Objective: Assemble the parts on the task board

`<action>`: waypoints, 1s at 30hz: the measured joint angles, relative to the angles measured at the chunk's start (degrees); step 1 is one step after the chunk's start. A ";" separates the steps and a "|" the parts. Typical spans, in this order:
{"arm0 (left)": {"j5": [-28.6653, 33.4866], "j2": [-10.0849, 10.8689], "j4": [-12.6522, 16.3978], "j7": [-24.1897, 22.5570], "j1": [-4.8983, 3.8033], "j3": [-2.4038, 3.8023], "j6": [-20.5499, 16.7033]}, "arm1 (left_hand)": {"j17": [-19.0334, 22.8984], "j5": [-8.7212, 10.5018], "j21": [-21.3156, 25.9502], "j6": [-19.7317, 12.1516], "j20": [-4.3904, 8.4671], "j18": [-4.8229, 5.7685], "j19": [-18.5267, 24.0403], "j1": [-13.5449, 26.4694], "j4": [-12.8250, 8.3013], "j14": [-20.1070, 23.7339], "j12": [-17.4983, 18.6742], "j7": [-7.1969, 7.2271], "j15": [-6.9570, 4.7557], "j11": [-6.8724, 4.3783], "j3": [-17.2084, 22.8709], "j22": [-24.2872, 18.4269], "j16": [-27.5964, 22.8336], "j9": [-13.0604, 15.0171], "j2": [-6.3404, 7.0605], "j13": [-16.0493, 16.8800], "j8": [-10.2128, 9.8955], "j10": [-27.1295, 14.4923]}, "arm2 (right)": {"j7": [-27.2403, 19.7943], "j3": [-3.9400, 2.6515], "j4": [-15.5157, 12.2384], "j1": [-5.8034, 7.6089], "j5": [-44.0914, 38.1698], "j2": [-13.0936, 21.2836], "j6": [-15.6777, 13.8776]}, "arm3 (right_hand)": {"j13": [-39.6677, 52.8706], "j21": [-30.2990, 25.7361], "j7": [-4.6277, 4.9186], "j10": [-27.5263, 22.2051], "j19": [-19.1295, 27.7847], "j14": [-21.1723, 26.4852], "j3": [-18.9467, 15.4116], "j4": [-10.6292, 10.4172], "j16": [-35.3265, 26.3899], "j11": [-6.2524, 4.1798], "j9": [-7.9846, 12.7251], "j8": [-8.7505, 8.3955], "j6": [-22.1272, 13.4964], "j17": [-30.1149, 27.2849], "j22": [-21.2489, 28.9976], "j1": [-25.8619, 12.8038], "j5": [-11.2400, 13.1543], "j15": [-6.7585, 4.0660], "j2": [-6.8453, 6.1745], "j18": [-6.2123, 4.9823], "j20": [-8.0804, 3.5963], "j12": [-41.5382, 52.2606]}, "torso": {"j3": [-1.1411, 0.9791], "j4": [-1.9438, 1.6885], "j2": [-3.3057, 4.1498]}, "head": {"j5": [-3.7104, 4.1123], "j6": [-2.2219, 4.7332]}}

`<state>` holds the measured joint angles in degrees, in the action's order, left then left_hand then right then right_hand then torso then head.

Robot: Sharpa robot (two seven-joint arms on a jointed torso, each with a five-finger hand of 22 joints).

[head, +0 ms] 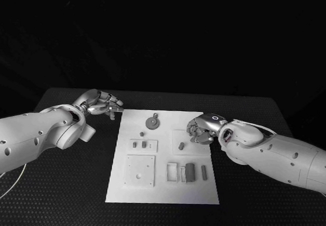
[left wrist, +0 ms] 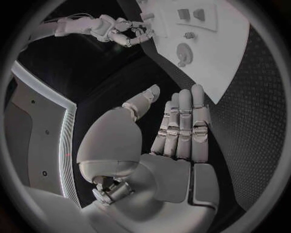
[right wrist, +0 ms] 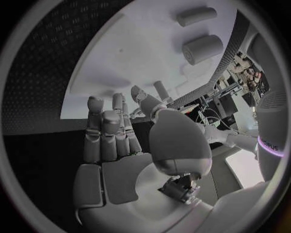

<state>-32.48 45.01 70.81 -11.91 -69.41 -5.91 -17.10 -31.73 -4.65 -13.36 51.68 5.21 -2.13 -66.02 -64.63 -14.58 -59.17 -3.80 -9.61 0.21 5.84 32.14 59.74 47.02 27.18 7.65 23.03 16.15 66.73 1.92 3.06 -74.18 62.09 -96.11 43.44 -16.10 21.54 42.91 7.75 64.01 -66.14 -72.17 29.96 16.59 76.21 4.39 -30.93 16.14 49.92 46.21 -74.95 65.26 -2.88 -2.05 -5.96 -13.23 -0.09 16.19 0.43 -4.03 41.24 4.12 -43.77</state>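
Observation:
The white task board (head: 165, 188) lies in the middle of the black table. On it are grey parts: a round piece with a stem (head: 153, 123), a small peg (head: 181, 145), two small pieces (head: 139, 143) in a recess, and cylinders lying on their sides toward the near right. My right hand (head: 202, 129) hovers over the board's far right part, fingers partly curled, with nothing seen in them. In the right wrist view its thumb (right wrist: 143, 99) reaches toward a small peg (right wrist: 162, 90). My left hand (head: 100, 103) hangs off the board's far left corner, fingers straight and empty (left wrist: 179, 128).
A square plate (head: 140, 170) with small holes sits at the board's near left. Two larger cylinders (right wrist: 203, 48) lie on the board (right wrist: 139, 53) nearer me than my right hand. Black table mat (head: 261, 213) surrounds the board on all sides.

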 measured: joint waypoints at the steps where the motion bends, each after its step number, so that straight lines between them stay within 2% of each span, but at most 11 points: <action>1: 0.07 0.00 -0.01 -0.02 0.00 0.00 0.02 | 0.00 0.00 0.00 -0.01 0.00 0.00 0.00 0.00 0.00 0.00 0.00 0.00 0.00 0.00 0.00 -0.01 0.00 0.00 0.00 -0.02 0.00 0.00 | 0.11 0.00 0.13 -0.01 -0.14 -0.11 -0.05 | -0.05 0.00 0.07 0.00 -0.01 0.00 0.00 0.00 0.00 0.00 0.02 0.00 0.13 0.00 0.00 0.00 0.00 0.00 0.00 0.00 0.00 0.00 | 0.00 0.01 0.00 | -0.03 -0.02; 6: 0.26 0.00 -0.02 -0.04 0.00 0.00 0.10 | -0.05 0.00 0.22 -0.01 -0.01 0.00 0.00 0.00 0.00 0.00 0.00 0.01 0.00 0.00 0.00 -0.06 -0.01 0.00 0.00 -0.07 0.00 0.00 | 0.45 -0.01 0.58 -0.11 -0.53 -0.52 -0.12 | -0.35 0.00 0.09 0.22 -0.03 0.00 0.00 0.00 0.00 -0.18 0.06 0.00 0.25 0.00 0.00 0.03 0.00 0.00 0.03 0.00 0.01 -0.27 | -0.02 0.07 0.01 | -0.12 -0.03; 10: 0.34 0.00 -0.01 -0.04 0.00 0.00 0.14 | -0.13 0.00 0.22 -0.02 -0.01 0.00 0.00 0.00 0.00 0.01 0.00 0.02 0.01 0.00 0.00 -0.06 -0.25 -0.01 0.00 -0.19 0.00 0.00 | 0.78 -0.06 1.16 -0.28 -0.75 -0.99 -0.08 | -0.54 0.01 0.09 0.76 -0.11 0.00 0.00 0.00 0.00 -0.13 0.12 0.00 0.33 0.00 0.00 0.96 0.00 0.00 1.05 0.01 0.09 -0.63 | -0.02 0.07 0.02 | -0.14 -0.09; 12: 0.38 0.01 0.00 -0.04 0.00 0.00 0.15 | -0.18 0.00 0.22 -0.03 -0.01 0.00 0.00 0.00 0.00 0.01 0.00 0.02 0.01 0.01 0.00 -0.12 -0.25 -0.01 0.00 -0.26 0.00 0.00 | 1.00 -0.13 1.38 -0.33 -0.97 -1.18 -0.06 | -0.55 0.01 0.19 1.57 -0.12 -0.21 0.18 0.18 0.00 -0.32 0.11 0.00 0.57 0.00 0.00 1.30 0.00 -0.21 2.09 0.00 0.09 -0.60 | -0.03 0.07 0.02 | -0.14 -0.17; 20: 0.55 0.03 0.06 -0.04 0.00 0.00 0.16 | -0.40 0.00 0.22 -0.44 -0.02 0.01 0.00 -0.01 0.00 -0.19 0.00 -0.17 0.21 0.21 0.00 -0.18 -0.25 -0.01 0.01 -0.48 0.00 -0.20 | 1.70 -0.27 2.31 -0.27 -1.82 -1.56 -0.23 | -0.61 0.01 0.28 1.97 -0.22 -0.20 0.25 0.25 0.00 -0.50 0.11 0.21 0.95 0.00 0.00 1.42 0.00 -0.20 2.20 0.00 0.19 -0.71 | -0.09 0.10 0.01 | -0.19 -0.26; 25: 0.62 0.03 0.15 -0.04 0.00 0.00 0.14 | -0.57 0.00 0.45 -0.76 -0.11 0.01 0.08 -0.01 0.00 -0.19 0.00 -0.46 0.21 0.21 0.00 -0.26 -0.53 -0.13 0.01 -0.69 0.00 -0.21 | 1.90 -0.28 2.49 -0.29 -2.07 -1.78 -0.34 | -0.62 0.01 0.29 2.29 -0.43 -0.40 0.43 0.08 0.00 -0.63 0.11 0.20 1.16 0.00 0.00 1.73 0.00 -0.40 2.98 0.00 0.19 -0.71 | -0.09 0.10 0.02 | -0.19 -0.32; 26: 0.63 0.03 0.18 -0.04 0.00 0.00 0.14 | -0.64 0.00 0.44 -0.77 -0.11 0.01 0.08 -0.01 0.00 -0.19 0.00 -0.46 0.21 0.21 0.00 -0.27 -0.53 -0.17 0.01 -0.75 0.00 -0.21 | 1.94 -0.30 2.50 -0.30 -2.09 -1.81 -0.34 | -0.62 -0.11 0.26 2.72 -0.52 -0.40 1.13 0.02 0.00 -0.79 0.11 0.37 1.52 0.00 0.00 1.83 0.00 -0.40 3.09 0.00 0.12 -0.71 | -0.09 0.10 0.01 | -0.18 -0.32; 28: 0.66 0.02 0.22 -0.06 0.00 0.00 0.13 | -0.64 0.00 0.44 -0.82 -0.11 0.00 0.08 -0.01 0.00 -0.19 0.00 -0.40 0.21 0.21 0.00 -0.27 -0.54 -0.18 0.01 -0.77 0.00 -0.21 | 2.03 -0.34 2.61 -0.33 -2.12 -1.94 -0.34 | -0.71 -0.37 0.06 3.66 -0.64 -0.60 4.81 -0.74 0.00 -0.90 0.11 0.54 2.23 0.00 0.00 2.04 0.00 -0.59 2.60 0.00 0.20 -0.89 | -0.09 0.10 0.02 | -0.15 -0.32; 30: 0.67 0.01 0.23 -0.07 0.00 0.00 0.12 | -0.70 0.00 0.44 -0.83 -0.11 0.01 0.08 -0.01 0.00 -0.19 0.00 -0.40 0.21 0.38 0.00 -0.26 -0.54 -0.18 0.01 -0.80 0.00 -0.38 | 2.10 -0.38 2.71 -0.35 -2.13 -2.06 -0.34 | -0.72 -0.42 0.22 4.00 -0.78 -0.62 6.55 -0.92 0.00 -0.90 0.11 0.54 2.60 0.01 0.00 1.49 0.00 -0.58 2.09 0.00 0.11 -1.16 | -0.09 0.09 0.02 | -0.12 -0.32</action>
<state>-31.81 45.02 71.03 -11.99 -69.41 -5.91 -16.98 -32.43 -4.65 -12.91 50.85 5.10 -2.13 -65.94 -64.64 -14.58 -59.36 -3.80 -10.01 0.43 6.22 32.14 59.47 46.48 27.00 7.66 22.23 16.15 66.35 4.02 2.68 -71.47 61.74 -98.24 41.38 -16.44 20.82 42.49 7.97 68.01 -66.92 -72.79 36.52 15.67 76.21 3.49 -30.82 16.68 52.52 46.21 -74.95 66.75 -2.88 -2.63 -3.88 -13.23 0.02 15.03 0.34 -3.93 41.25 4.00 -44.09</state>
